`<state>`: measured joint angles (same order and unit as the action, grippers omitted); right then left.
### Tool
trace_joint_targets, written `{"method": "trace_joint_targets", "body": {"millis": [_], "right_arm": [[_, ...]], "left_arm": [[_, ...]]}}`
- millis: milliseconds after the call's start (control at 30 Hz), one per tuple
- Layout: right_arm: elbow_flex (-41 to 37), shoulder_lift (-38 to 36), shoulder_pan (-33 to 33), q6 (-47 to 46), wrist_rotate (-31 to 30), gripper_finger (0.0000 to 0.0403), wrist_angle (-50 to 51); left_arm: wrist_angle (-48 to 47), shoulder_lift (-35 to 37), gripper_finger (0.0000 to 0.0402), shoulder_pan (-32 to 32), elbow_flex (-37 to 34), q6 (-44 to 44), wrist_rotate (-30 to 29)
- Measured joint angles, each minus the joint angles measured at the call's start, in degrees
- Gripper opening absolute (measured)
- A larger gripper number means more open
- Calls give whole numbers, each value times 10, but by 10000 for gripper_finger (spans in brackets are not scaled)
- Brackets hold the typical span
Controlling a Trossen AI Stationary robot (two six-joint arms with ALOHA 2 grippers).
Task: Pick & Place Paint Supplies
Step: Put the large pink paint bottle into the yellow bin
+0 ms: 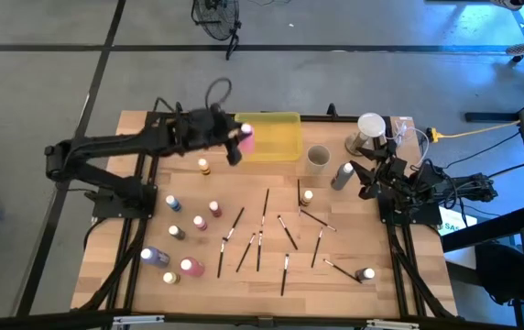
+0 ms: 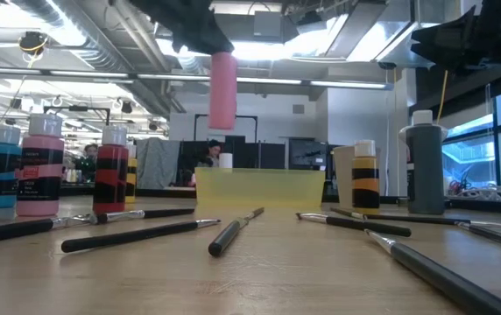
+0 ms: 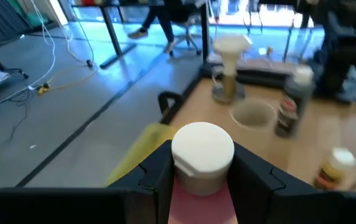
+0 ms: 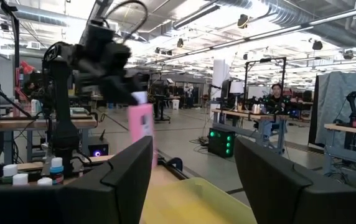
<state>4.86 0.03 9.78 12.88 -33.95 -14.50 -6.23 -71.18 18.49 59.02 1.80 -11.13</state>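
One pink paint bottle (image 1: 245,137) hangs clamped in the left pincer (image 1: 240,139); right pincer (image 1: 365,179) gapes empty.

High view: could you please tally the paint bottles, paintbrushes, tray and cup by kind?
Standing paint bottles: 11
Airborne pink paint bottle, in the left gripper: 1
Paintbrushes: 11
Yellow tray: 1
Cup: 1
Total: 25
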Motion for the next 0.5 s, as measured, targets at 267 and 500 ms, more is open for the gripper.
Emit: {"method": "trace_joint_targets", "body": {"millis": [267, 500], "right_arm": [[0, 0, -1, 5, -2, 228, 0], [0, 0, -1, 10, -1, 229, 1]], "left_arm": [[54, -66, 116, 113, 2, -10, 75], [142, -163, 116, 152, 1, -20, 119]]}}
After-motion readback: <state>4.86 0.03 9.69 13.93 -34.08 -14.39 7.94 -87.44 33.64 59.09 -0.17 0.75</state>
